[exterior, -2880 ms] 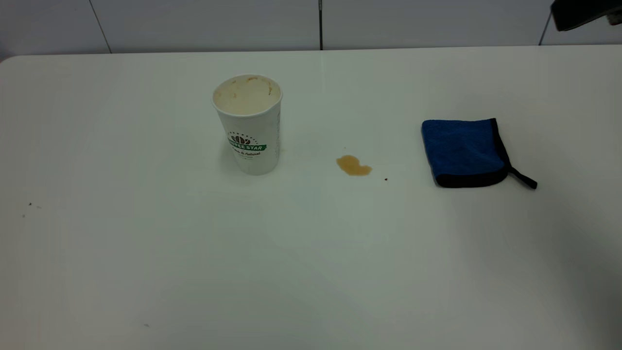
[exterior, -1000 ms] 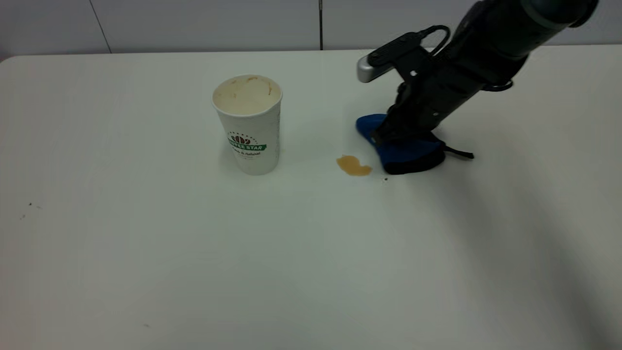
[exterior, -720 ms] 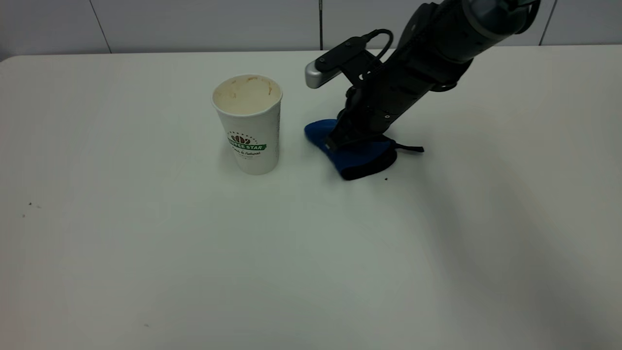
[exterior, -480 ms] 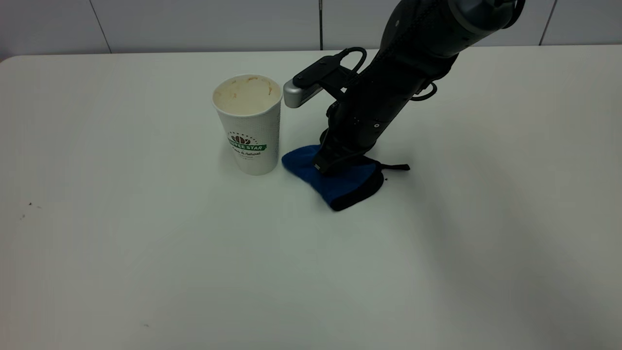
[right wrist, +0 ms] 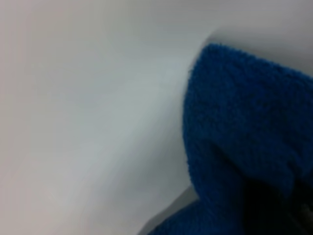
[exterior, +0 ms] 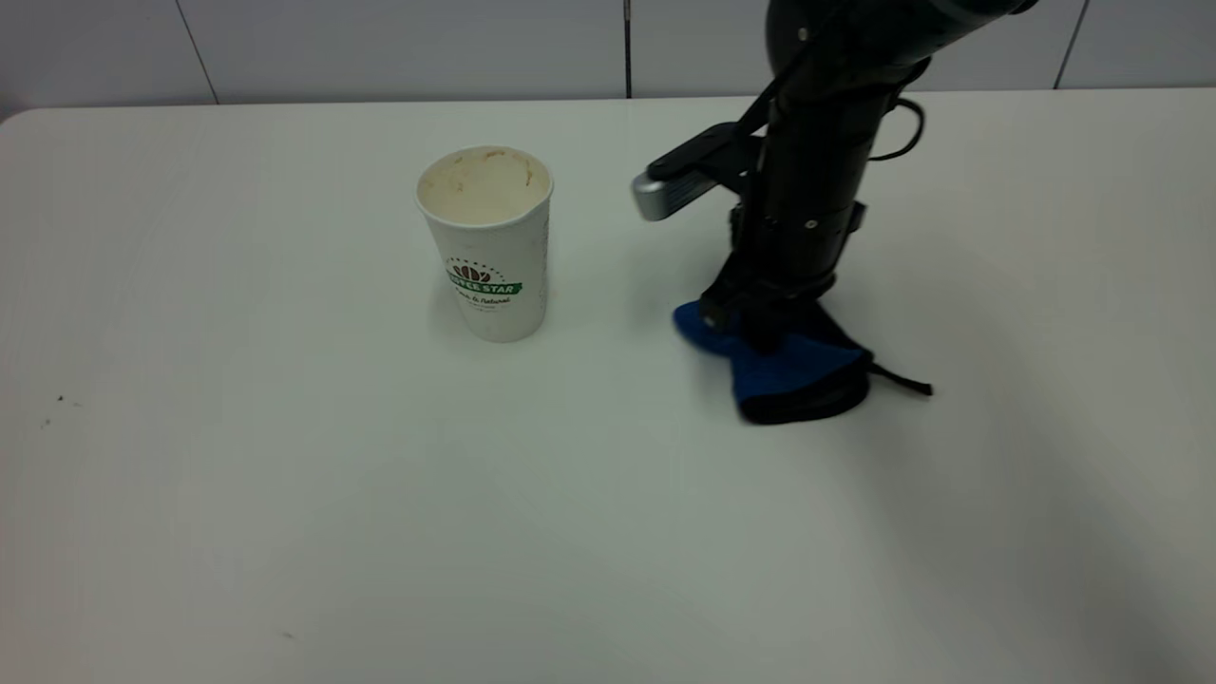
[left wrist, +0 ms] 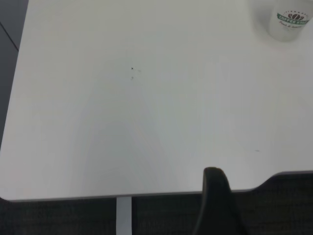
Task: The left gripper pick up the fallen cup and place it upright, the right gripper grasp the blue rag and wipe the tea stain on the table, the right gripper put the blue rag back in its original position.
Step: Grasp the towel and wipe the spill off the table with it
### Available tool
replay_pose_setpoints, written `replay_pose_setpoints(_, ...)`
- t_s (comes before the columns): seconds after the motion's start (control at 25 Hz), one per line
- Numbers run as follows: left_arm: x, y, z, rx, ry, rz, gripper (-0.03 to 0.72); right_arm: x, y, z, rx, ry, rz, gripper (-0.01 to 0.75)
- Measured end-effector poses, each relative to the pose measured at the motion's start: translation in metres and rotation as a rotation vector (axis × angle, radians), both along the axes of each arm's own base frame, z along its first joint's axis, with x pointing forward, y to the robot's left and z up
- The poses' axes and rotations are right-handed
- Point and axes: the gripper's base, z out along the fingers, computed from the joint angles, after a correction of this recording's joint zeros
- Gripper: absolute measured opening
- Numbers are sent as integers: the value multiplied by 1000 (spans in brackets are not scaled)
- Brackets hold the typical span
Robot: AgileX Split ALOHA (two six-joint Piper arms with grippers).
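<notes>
On the white desk [exterior: 285, 494], the cup [exterior: 486, 242] stands upright. Right of the cup, the right hand [exterior: 750, 328] pins the bunched blue rag [exterior: 793, 370]. The stain seen earlier is gone; the left hand's state, open or closed, cannot be told.

On the table [exterior: 285, 494], the cup [exterior: 489, 242] stands upright, left of centre and toward the far side. My right gripper [exterior: 750, 323] comes down from the far right onto the rag [exterior: 788, 375], which lies bunched on the table to the right of the cup, well apart from it and a little nearer. The rag's loop tail [exterior: 902, 383] trails off to the right. My left gripper [left wrist: 215, 205] sits parked above the table's near edge.
</notes>
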Motion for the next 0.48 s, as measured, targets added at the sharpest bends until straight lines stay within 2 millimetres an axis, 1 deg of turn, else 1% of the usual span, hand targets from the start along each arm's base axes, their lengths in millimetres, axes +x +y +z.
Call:
replay_pose_setpoints(0.12, 0, 0, 0, 0, 0, 0, 507, 16, -46, 1, -63, -53, -173, 39)
replay_pose_setpoints(0.24, 0, 0, 0, 0, 0, 0, 507, 26, -88, 2, -102, -93, -313, 39)
replay_pose_setpoints(0.32, 0, 0, 0, 0, 0, 0, 507, 29, -110, 2, -106, -101, -400, 39)
replay_pose_setpoints(0.4, 0, 0, 0, 0, 0, 0, 507, 30, -123, 2, -99, -104, -458, 41)
replay_pose_setpoints(0.48, 0, 0, 0, 0, 0, 0, 507, 30, -126, 2, -97, -105, -469, 49)
